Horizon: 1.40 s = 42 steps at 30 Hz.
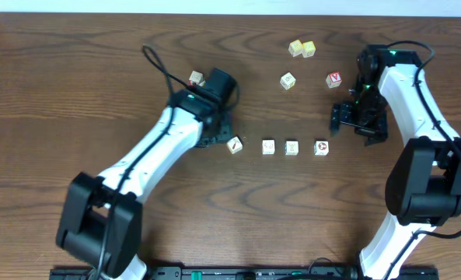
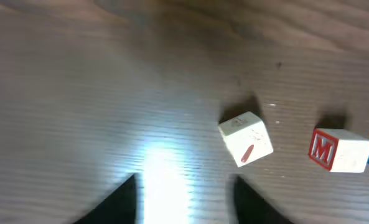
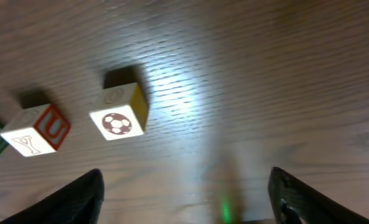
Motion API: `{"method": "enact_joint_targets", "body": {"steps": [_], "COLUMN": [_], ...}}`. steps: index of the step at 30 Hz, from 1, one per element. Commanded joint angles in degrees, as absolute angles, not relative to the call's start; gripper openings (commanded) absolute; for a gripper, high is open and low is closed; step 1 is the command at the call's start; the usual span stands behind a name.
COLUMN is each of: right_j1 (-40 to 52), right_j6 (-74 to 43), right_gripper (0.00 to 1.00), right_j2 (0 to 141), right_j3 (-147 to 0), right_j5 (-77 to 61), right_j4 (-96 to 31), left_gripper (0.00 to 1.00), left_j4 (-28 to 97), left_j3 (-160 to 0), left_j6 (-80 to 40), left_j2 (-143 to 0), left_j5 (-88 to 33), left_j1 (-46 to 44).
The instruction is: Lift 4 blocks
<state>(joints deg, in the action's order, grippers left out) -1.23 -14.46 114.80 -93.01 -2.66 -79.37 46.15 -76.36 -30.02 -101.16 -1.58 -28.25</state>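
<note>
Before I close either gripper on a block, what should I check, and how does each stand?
1. Left gripper empty, jaws apart: ok.
2. Red-stroke block inside the left gripper's gap: not ok; it lies beyond one fingertip.
3. Right gripper empty, jaws wide: ok.
4. Ball-print block centred for the right gripper: not ok; it lies ahead, off toward one finger.

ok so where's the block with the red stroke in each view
Overhead: the red-stroke block sits at the left end of the row of four, below centre.
Left wrist: right of centre, lower half, red stroke facing the camera.
Right wrist: not in it.
Shared landmark: its row neighbour, apparently the block showing a red M in the left wrist view.
</note>
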Motion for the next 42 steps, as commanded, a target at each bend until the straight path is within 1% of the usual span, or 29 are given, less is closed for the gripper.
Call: {"method": "enact_joint_targets", "body": {"steps": [1, 2, 4, 5, 7, 9, 12, 13, 17, 21, 27, 35, 42], "right_j1": [-1.9, -1.9, -1.9, -1.9, -1.9, -1.7, -1.3, -1.1, 0.5, 2.5, 4.8, 7.7, 9.4], "right_j6": [-14.1, -14.1, -14.2, -14.5, -14.8, -15.9, -15.8, -15.8, -15.8, -16.1, -18.7, -18.9, -17.6], "right_gripper": [0.65, 0.52, 0.43, 0.4, 0.35, 0.29, 0.24, 0.2, 0.17, 0.19, 0.2, 0.2, 0.2], "right_j2": [114.7, 114.7, 114.7, 114.7, 114.7, 114.7, 114.7, 114.7, 114.7, 114.7, 114.7, 114.7, 114.7], "right_j3": [-92.6, -92.0, -91.0, -90.3, -88.8, -86.5, -83.6, -82.6, -78.1, -75.7, -75.2, -75.2, -75.2], "right_j5": [-1.8, -1.8, -1.8, -1.8, -2.0, -2.7, -5.1, -5.8, -10.9, -10.9, -11.0, -12.8, -11.1], "right_j4": [-79.4, -79.3, -79.2, -78.7, -77.4, -75.2, -71.6, -70.3, -63.7, -59.8, -58.4, -55.2, -53.1], "left_gripper": [0.27, 0.21, 0.19, 0.14, 0.13, 0.09, 0.09, 0.09, 0.09, 0.09, 0.09, 0.09, 0.09], "left_j4": [46.9, 46.9, 46.9, 46.8, 46.4, 46.2, 46.2, 46.2, 46.9, 48.1, 49.6, 50.6, 51.3], "left_j3": [-77.1, -76.9, -76.8, -76.8, -76.8, -76.8, -76.8, -76.8, -76.8, -76.8, -76.8, -76.8, -76.8], "left_j6": [-30.4, -30.3, -30.3, -30.3, -30.3, -30.1, -30.1, -29.8, -28.8, -28.1, -27.9, -25.8, -25.6], "left_j2": [-101.1, -102.1, -103.7, -104.4, -105.8, -106.9, -107.6, -107.6, -107.6, -107.6, -107.6, -107.6, -107.6], "left_j5": [-4.7, -5.8, -5.8, -5.8, -5.7, -5.8, -5.7, -5.7, -5.3, -5.3, -4.7, -4.7, -4.7], "left_j1": [-26.0, -25.8, -25.8, -25.8, -25.8, -25.5, -25.1, -25.0, -24.7, -24.6, -24.6, -24.6, -24.6]}}
